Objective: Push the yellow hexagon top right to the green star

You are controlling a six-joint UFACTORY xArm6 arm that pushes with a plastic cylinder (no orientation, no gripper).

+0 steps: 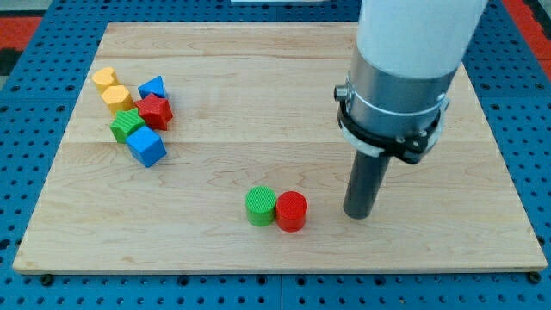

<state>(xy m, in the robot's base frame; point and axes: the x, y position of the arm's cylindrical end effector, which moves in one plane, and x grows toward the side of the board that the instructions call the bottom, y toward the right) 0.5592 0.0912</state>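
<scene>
My tip (358,215) stood at lower right, without fingers; the yellow hexagon (117,97), upper left, looked light, rigid, best pushed low.

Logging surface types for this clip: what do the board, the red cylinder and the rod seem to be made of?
The board looks like pale wood with a smooth matte finish: grain and plank seams show. The red cylinder looks like plastic, possibly 3D-printed, given fine ridges on its top. The rod ending in my tip looks dark and matte; metal or plastic, I cannot tell.
</scene>
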